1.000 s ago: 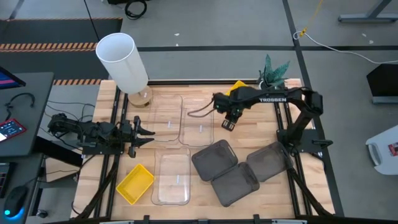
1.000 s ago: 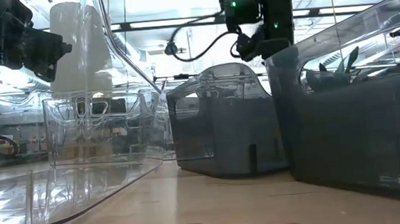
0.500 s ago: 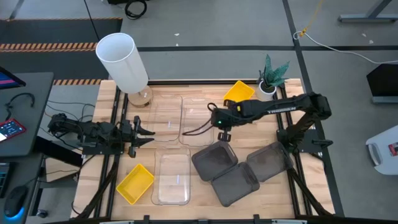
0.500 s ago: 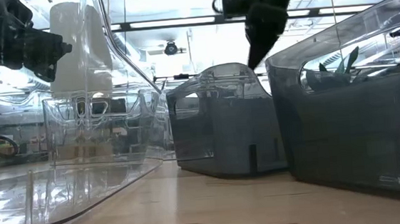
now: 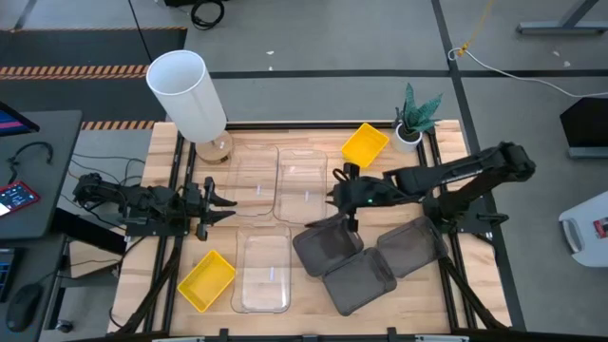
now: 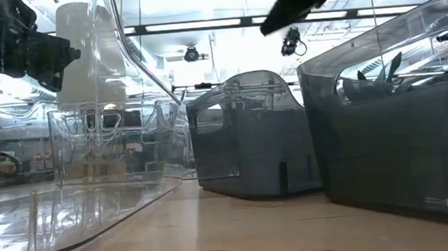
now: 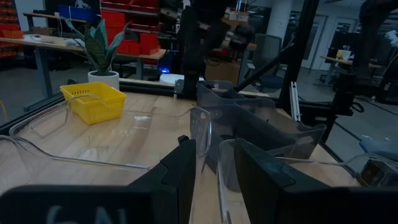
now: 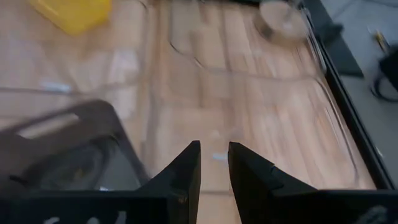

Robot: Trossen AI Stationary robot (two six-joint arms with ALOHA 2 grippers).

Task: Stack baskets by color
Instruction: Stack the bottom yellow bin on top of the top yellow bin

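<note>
Two yellow baskets show in the high view: one (image 5: pixel 365 144) at the far right by the plant, one (image 5: pixel 206 280) at the near left. Three clear baskets (image 5: pixel 302 182) (image 5: pixel 255 180) (image 5: pixel 264 271) lie at the middle. Three dark grey baskets (image 5: pixel 328 242) (image 5: pixel 359 280) (image 5: pixel 413 245) sit bunched at the near right, bottoms on the wood. My right gripper (image 5: pixel 338 196) (image 8: pixel 213 165) hovers above the far edge of the leftmost grey basket (image 8: pixel 62 149), slanting down, open by a narrow gap with nothing in it. My left gripper (image 5: pixel 214 202) (image 7: pixel 214 171) waits open at the table's left, pointing level.
A tall white cylinder (image 5: pixel 187 95) stands at the far left corner. A small potted plant (image 5: pixel 412 119) stands at the far right corner. Bare wood shows between the yellow basket at the far right and the grey baskets.
My right gripper has swung from beside the far yellow basket toward the table's near edge, rising a little, and now hangs over the grey basket's far edge. It has tipped from pointing steeply down to a shallower slant. No basket has moved.
</note>
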